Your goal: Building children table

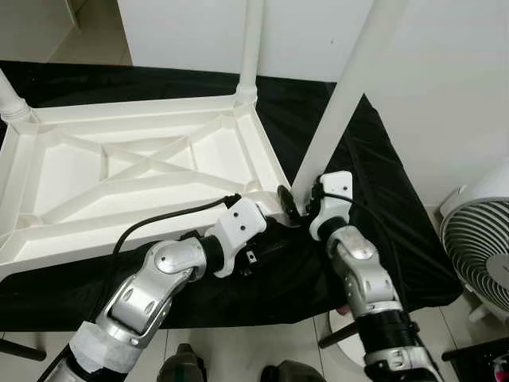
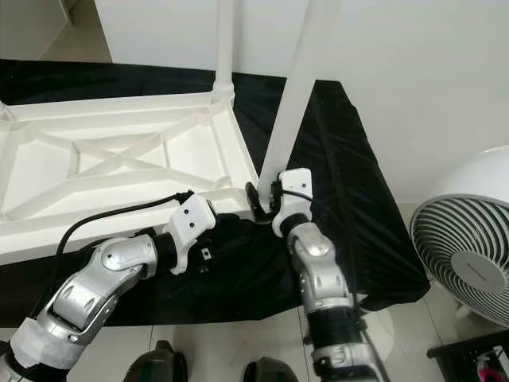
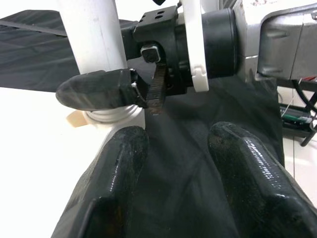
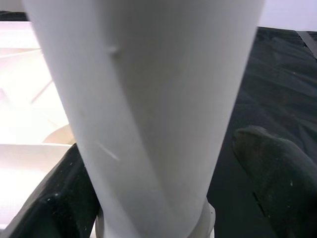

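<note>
Three white legs point(image 1: 342, 95) on one upturned tabletop point(image 1: 143, 171).

I see a black cloth point(image 1: 374, 199) spread under and around both tools, draped over the surface and hanging off its near edge. Off to the right of the right tool, well apart, stands a white fan point(image 2: 465, 259) with a round grille. Behind everything runs a white wall point(image 2: 413, 72). Below the tools, pale floor tiles point(image 1: 246, 350) show, with two dark rounded objects point(image 1: 184, 364) at the bottom edge that I can't identify.
</note>
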`<state>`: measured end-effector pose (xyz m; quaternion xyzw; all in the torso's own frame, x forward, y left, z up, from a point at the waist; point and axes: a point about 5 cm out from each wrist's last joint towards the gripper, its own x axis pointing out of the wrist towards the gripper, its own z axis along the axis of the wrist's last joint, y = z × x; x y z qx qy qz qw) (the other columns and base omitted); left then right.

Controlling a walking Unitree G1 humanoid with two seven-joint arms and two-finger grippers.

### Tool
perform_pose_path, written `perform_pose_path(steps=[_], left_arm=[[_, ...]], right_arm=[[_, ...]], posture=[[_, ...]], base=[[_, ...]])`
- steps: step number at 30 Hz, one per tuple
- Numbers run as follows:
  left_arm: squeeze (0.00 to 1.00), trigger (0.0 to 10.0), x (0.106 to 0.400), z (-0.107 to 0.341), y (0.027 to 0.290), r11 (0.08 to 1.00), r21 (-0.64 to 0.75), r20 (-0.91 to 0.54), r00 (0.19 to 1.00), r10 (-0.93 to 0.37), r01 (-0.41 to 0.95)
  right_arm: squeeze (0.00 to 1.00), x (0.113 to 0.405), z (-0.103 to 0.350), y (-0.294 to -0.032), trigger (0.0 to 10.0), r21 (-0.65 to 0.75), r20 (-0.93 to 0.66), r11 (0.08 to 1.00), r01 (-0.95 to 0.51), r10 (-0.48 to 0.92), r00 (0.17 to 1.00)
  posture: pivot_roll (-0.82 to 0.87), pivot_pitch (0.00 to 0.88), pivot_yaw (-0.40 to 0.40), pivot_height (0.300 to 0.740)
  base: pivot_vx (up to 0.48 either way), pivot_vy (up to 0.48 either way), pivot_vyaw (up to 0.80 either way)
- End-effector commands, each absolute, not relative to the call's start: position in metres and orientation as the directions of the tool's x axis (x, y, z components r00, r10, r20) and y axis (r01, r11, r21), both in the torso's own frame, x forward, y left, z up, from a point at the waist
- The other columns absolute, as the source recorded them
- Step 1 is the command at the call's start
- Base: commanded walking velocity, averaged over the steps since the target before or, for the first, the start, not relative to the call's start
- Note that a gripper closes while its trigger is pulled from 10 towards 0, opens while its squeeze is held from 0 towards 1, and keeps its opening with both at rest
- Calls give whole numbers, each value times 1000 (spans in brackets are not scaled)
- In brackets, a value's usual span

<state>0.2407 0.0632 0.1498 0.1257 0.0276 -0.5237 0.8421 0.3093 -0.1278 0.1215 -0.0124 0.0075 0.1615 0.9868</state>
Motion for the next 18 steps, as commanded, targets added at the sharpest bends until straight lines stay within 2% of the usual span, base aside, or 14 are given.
perform_pose_path(steps=[1,4,5,7,10,18], left_arm=[[0,10000,239,149,61,395,187,-188,427,-884,899],[0,10000,240,149,61,394,188,-189,427,-884,900],[0,10000,241,149,62,396,189,-189,429,-883,899],[0,10000,241,149,62,396,189,-189,429,-883,899],[0,10000,243,150,63,401,194,-189,435,-880,895],[0,10000,245,152,65,416,198,-185,451,-873,887]], right_arm=[[0,309,109,-141,10000,-36,-83,946,-321,317,945],[0,312,110,-141,10000,-60,-84,925,-376,370,925],[0,314,112,-141,10000,-90,-83,890,-448,441,894],[0,314,112,-141,10000,-90,-83,890,-448,441,894],[0,322,118,-139,10000,-141,-87,806,-575,569,818],[0,336,125,-131,10000,-135,-68,729,-671,669,740]], posture=[[-5,0,-60,740],[-7,0,-58,740],[-7,0,-53,740],[-7,0,-53,740],[0,0,-52,740],[18,2,-49,740]], base=[[0,0,0],[0,0,0],[0,0,0],[0,0,0],[0,0,0],[0,0,0]])
